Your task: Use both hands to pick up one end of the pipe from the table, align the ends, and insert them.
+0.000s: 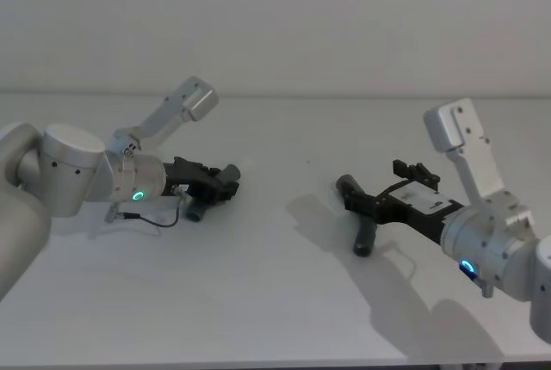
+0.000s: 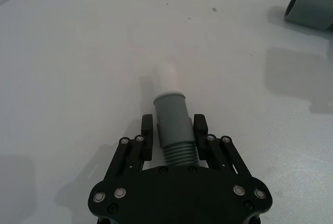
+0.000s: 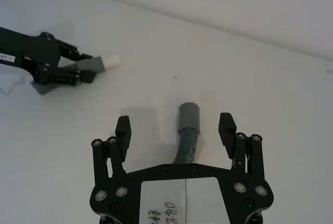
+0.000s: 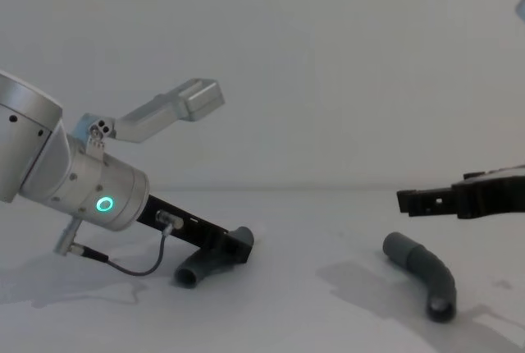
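Low over the table (image 1: 275,301) at the left, my left gripper (image 1: 225,179) is shut on one dark grey pipe piece (image 1: 196,208). The left wrist view shows its fingers (image 2: 148,133) clamped on the smooth cuff of that piece (image 2: 171,109), just above the ribs, with a pale tip ahead of the cuff. The piece's far end touches the table (image 4: 201,269). The other pipe piece (image 1: 366,232) lies bent on the table at the right. My right gripper (image 3: 175,124) hangs open above it, with one finger on each side of its cuff (image 3: 188,117).
A thin black cable (image 1: 159,219) hangs in a loop from the left wrist. A plain pale wall (image 1: 275,17) stands behind the table. Open tabletop (image 1: 284,206) separates the two pipe pieces.
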